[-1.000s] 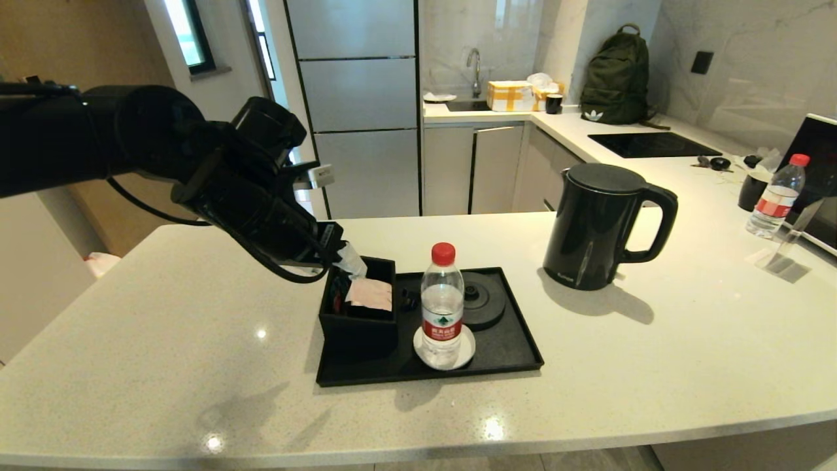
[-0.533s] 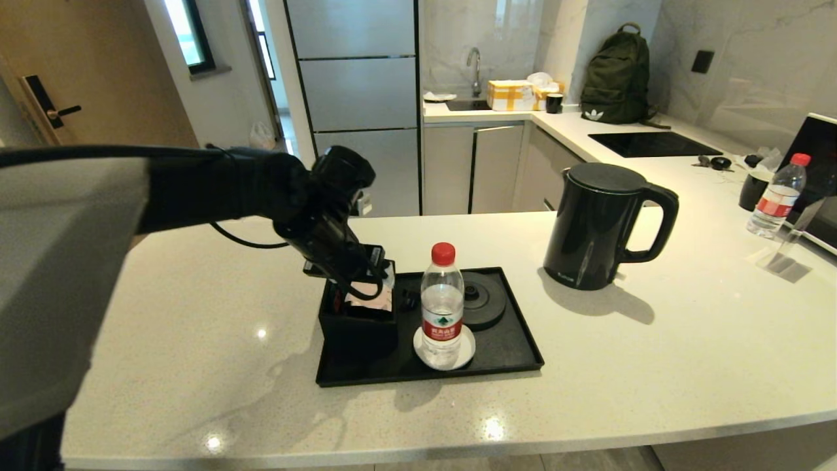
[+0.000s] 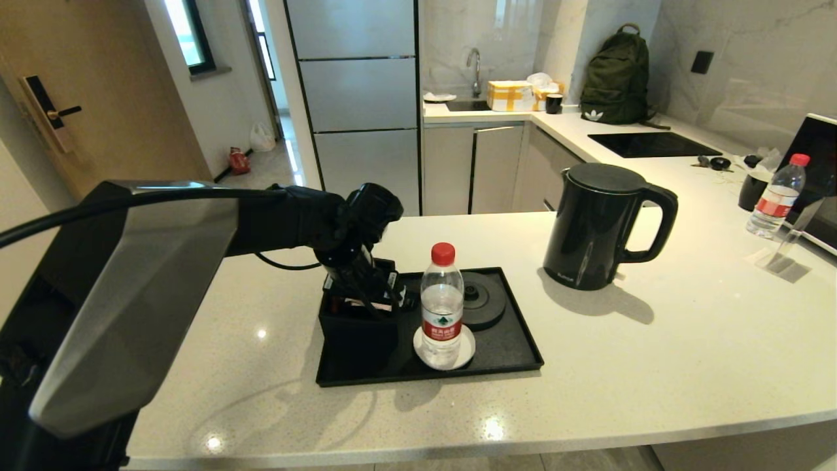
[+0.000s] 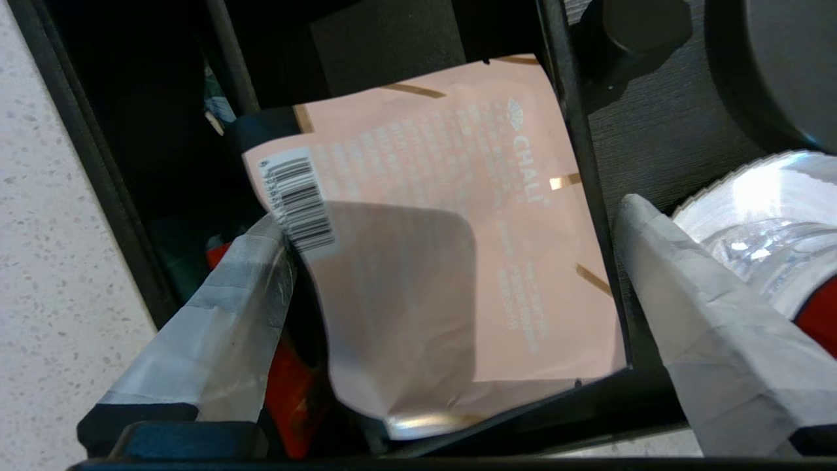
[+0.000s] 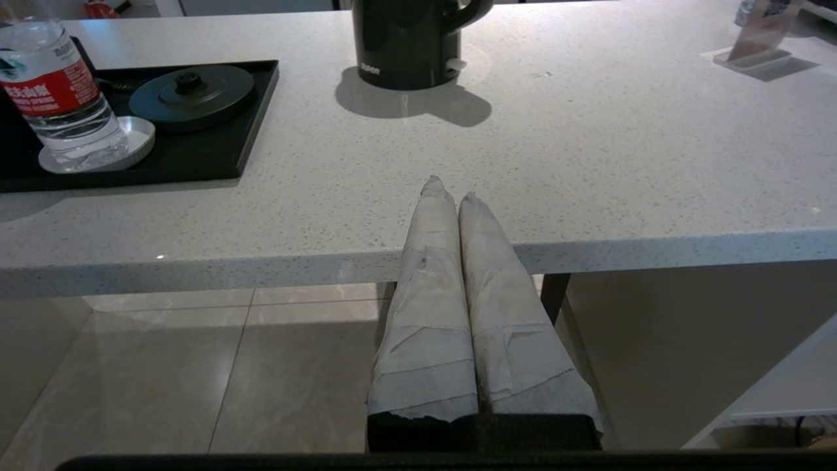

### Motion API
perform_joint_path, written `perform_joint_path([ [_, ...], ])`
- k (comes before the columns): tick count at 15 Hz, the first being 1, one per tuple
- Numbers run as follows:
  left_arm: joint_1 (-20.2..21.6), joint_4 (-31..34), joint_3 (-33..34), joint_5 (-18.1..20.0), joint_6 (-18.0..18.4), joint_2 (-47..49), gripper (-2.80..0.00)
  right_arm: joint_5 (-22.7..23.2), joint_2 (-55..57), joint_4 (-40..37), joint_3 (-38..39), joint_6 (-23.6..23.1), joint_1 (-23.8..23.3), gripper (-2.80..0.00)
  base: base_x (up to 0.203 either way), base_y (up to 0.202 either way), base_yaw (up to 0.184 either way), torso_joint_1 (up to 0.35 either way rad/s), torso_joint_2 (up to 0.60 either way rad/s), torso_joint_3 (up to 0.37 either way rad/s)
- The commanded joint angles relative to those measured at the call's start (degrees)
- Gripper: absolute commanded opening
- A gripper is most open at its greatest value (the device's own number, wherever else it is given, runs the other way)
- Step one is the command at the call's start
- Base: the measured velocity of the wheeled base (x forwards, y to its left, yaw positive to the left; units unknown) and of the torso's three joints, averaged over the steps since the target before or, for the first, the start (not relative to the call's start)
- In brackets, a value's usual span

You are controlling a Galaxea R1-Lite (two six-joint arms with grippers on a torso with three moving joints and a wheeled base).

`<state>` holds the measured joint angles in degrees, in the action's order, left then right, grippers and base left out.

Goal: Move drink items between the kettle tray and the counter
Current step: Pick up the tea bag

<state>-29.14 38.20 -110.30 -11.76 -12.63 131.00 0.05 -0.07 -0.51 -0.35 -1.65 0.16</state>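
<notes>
Tray [image 3: 516,356], shallow black, sits on the pale desk [image 3: 654,366] toward its near edge, left of centre. On it: small divided black box [image 3: 356,330] at the tray's left end; a clear water bottle [image 3: 442,307] with red cap standing on a white coaster [image 3: 465,353]; the round kettle base [image 3: 487,302] behind the bottle.

Box contents: pinkish-beige sachet [image 4: 451,216] with barcode lying tilted in one compartment, one edge leaning on the box wall. Red and dark packets in the neighbouring compartment, too shadowed to identify.

Left claw [image 4: 451,327] reaches down into the box, taped fingers [image 4: 216,327] spread wide, one at each side of the sachet. Left-hand finger meets the barcode corner; whether it touches cannot be told. Nothing pinched.

Kettle [image 3: 598,226], tall black, lid on, stands off the tray on the bare desk, right of the tray and nearer the far edge, handle pointing right.

Right claw [image 5: 451,196] parked in front of the desk's near edge, higher than its top, fingers pressed together, holding nothing.
</notes>
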Motion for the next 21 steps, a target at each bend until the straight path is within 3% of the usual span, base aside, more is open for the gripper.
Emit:
perform_joint_path([
  [1, -0.13, 0.21, 0.00, -0.10, -0.11, 0.22, 0.00, 0.04, 0.07, -0.02, 0.00, -0.02, 0.02, -2.80, 0.000, 0.000, 0.000, 0.000, 0.00, 0.000],
  [7, -0.13, -1.02, 0.00, -3.08, -0.20, -1.01, 0.00, 0.04, 0.07, -0.02, 0.00, -0.02, 0.02, -2.80, 0.000, 0.000, 0.000, 0.000, 0.00, 0.000],
  [21, -1.84, -0.81, 0.21, -3.72, 0.07, -2.36, 0.00, 0.04, 0.07, -0.02, 0.00, -0.02, 0.02, -2.80, 0.000, 0.000, 0.000, 0.000, 0.00, 0.000],
])
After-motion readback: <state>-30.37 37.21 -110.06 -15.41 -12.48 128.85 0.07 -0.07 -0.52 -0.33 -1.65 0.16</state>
